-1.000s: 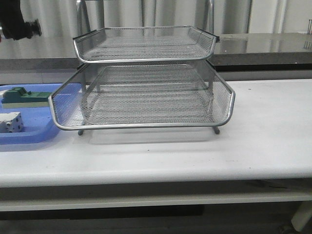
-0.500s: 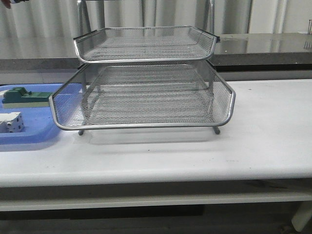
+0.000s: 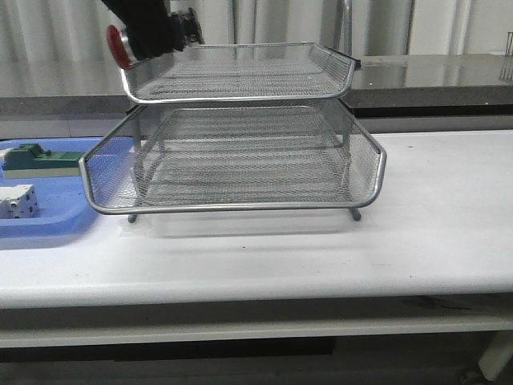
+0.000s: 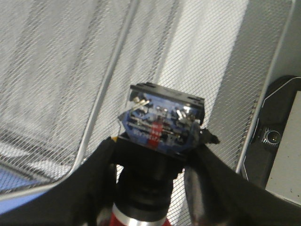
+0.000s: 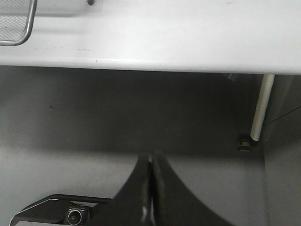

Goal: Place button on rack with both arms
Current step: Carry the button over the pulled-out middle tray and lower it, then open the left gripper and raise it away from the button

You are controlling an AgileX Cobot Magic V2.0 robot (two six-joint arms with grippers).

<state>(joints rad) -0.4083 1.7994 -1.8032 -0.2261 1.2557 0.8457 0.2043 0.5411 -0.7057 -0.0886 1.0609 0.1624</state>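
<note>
The silver wire-mesh rack (image 3: 240, 152) stands mid-table with its tiers open toward me. My left gripper (image 3: 152, 32) hovers at the top tier's far left corner, shut on the button (image 3: 119, 44), whose red head pokes out to the left. In the left wrist view the button's blue rear block (image 4: 160, 125) points at the rack's mesh (image 4: 56, 70), with the black fingers (image 4: 91, 174) clamped on its dark body. My right gripper (image 5: 151, 162) is shut and empty, hanging below the table's front edge over the floor; it is out of the front view.
A flat blue tray (image 3: 48, 216) lies at the table's left, holding a green block (image 3: 36, 158) and a white block (image 3: 18, 200). The rack's corner (image 5: 19, 23) and a table leg (image 5: 261, 106) show in the right wrist view. A dark counter (image 3: 433, 72) runs behind.
The left arm, nearly out of frame at the top left earlier, has swung right and down, bringing the button to the rack's top left corner.
</note>
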